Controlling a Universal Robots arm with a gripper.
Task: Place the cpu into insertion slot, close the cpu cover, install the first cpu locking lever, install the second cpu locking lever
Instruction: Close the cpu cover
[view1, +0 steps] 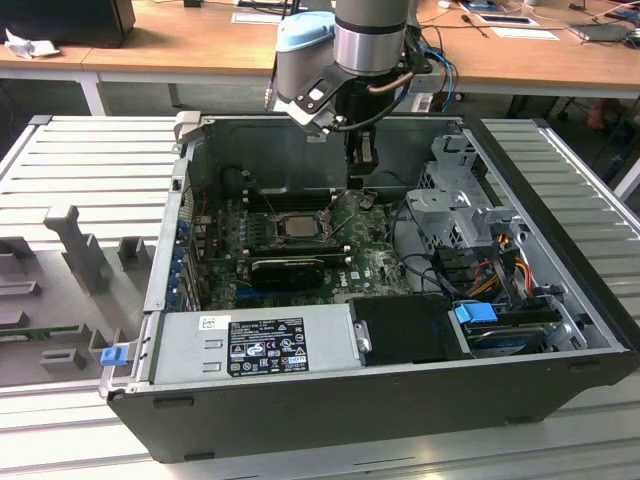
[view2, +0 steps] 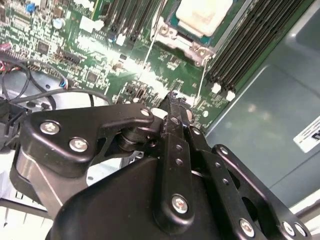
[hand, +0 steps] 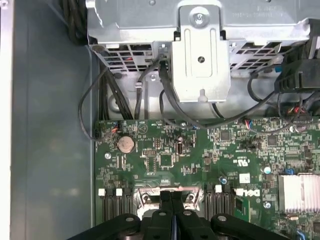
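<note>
Black in finish, the gripper (view1: 361, 175) is hanging from the arm (view1: 372, 40) inside the open computer case (view1: 400, 410). Its two fingers (hand: 165, 220) are pressing flat against each other, with nothing visible between them in both wrist views. The fingertips are pointing down at the green motherboard (hand: 170, 150), beside the insertion slot and clear of its silver metal edge. The cpu (view2: 202, 14) is sitting in the slot with its pale metal top facing up, just beside the fingertips and lower than them. A thin silver wire rod (view2: 202, 80) is running from the slot's rim toward the fingertips. Long black memory slots (hand: 112, 207) are lying on either side of the closed fingers. A round coin cell (hand: 125, 144) is sitting on the board near the gripper, on the side away from the cpu. Beyond it, the silver drive cage (hand: 200, 60) is standing with black cables (hand: 165, 100) trailing down toward the board. The grey labelled power supply (view1: 260, 345) is lying well apart from the gripper, against the case wall on the far side of the cpu.
</note>
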